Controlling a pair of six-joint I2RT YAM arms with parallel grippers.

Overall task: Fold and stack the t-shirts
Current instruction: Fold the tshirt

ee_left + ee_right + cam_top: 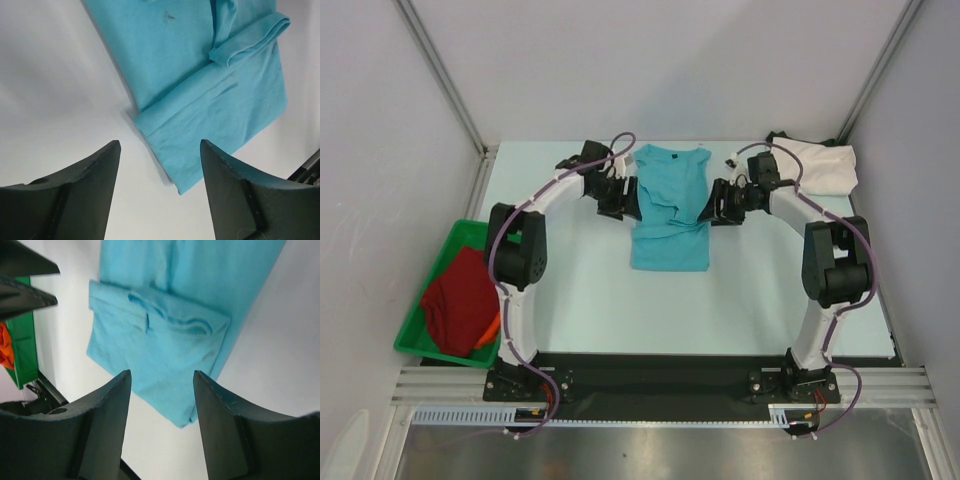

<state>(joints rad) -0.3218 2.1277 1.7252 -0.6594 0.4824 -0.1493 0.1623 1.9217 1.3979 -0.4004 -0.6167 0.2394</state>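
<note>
Here we've got the turquoise shirt (668,215) lying flat in the middle of the table (580,290), a bit toward the far side, collar pointing away from the arm bases and hem folded up to the middle. Both sleeves look folded in over the chest, so it reads as a long narrow strip with some rumpled layers across the middle. The left gripper (160,142) sits at the shirt's left edge and the right gripper (161,373) at its right edge, facing each other across the cloth about halfway along its length. On both wrist cams the fingers are spread wide apart with nothing between them, just shirt and bare table showing through the gap. On the left wrist cam we can see a folded-over sleeve and a small dark mark (168,16) on the fabric near the top of the frame. We can't tell from the top view if either gripper is actually touching the cloth. The cream shirt (825,165) lies folded in the far right corner of the table, well apart from the turquoise one. Over on the left there's a green bin (420,335) beside the table edge, with the dark red shirt (460,300) heaped in it and a bit of the orange shirt (490,328) peeking out next to it.
</note>
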